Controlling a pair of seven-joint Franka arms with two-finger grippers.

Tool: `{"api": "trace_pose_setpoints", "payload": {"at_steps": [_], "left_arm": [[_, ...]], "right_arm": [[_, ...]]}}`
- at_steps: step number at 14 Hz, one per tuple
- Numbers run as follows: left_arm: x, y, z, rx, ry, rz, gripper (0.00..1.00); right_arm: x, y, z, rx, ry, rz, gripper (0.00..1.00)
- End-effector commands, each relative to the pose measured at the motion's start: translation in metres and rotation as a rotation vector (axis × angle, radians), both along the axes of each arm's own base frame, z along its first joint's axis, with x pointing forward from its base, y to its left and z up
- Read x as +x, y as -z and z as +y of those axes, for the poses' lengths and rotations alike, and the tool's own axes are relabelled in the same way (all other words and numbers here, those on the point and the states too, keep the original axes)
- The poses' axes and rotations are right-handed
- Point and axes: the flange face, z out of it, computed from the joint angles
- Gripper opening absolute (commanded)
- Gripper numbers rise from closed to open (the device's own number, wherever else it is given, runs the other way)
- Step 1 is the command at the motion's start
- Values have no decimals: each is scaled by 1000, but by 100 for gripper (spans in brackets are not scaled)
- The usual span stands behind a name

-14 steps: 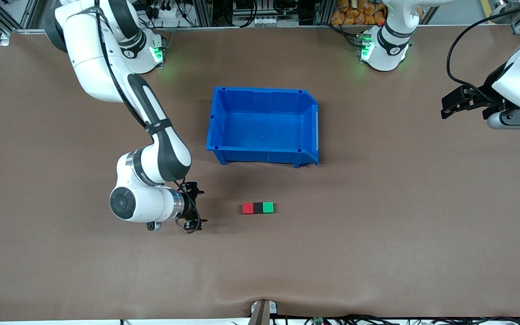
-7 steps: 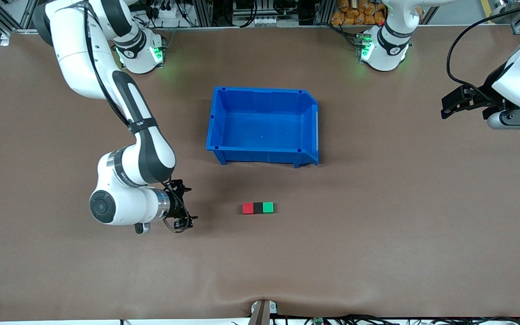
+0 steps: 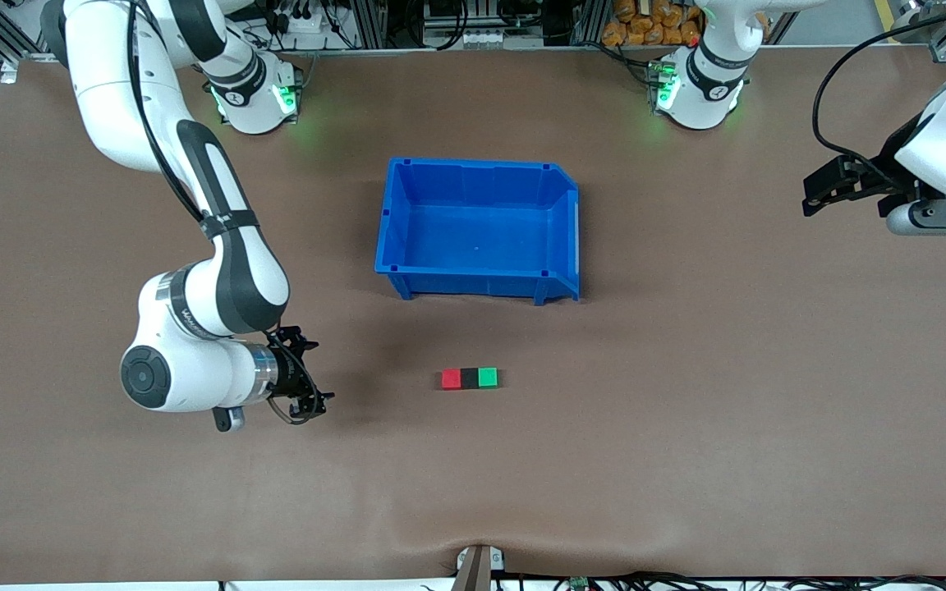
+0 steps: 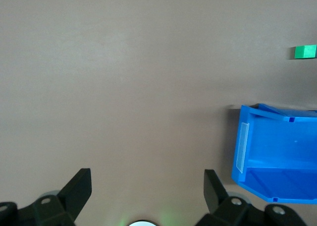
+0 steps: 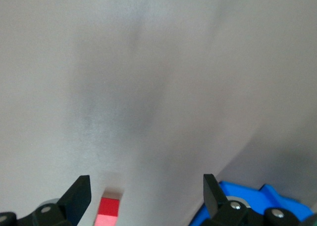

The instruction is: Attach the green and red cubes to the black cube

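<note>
**Three cubes joined in a row on the table**

The black cube (image 3: 470, 377) sits on the brown table (image 3: 686, 410) with the red cube (image 3: 451, 378) touching its side toward the right arm's end and the green cube (image 3: 487, 377) touching its side toward the left arm's end. At twelve o'clock from the row, farther from the front camera, stands an empty blue bin (image 3: 481, 283). At nine o'clock, the right hand (image 3: 306, 373) hovers low, fingers wide apart, holding nothing. At about two o'clock, well apart, the left hand (image 3: 819, 190) waits, fingers spread, empty.
</note>
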Motion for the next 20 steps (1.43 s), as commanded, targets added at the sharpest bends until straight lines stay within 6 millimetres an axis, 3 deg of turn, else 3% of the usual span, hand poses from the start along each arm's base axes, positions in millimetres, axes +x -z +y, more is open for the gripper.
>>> {"api": "trace_pose_setpoints", "payload": {"at_steps": [1, 2, 10, 16, 20], "left_arm": [[0, -3, 0, 4, 0, -9, 100], [0, -2, 0, 4, 0, -8, 100], [1, -2, 1, 4, 0, -8, 100], [1, -2, 1, 4, 0, -8, 100], [1, -2, 4, 4, 4, -8, 100]], "right_arm": [[-2, -22, -14, 8, -61, -15, 100], [-4, -34, -16, 13, -83, -28, 100], [-7, -42, -37, -58, -221, -29, 100], [-6, -51, -65, -40, -273, -35, 100], [-5, -68, -84, -24, -312, -58, 100]]}}
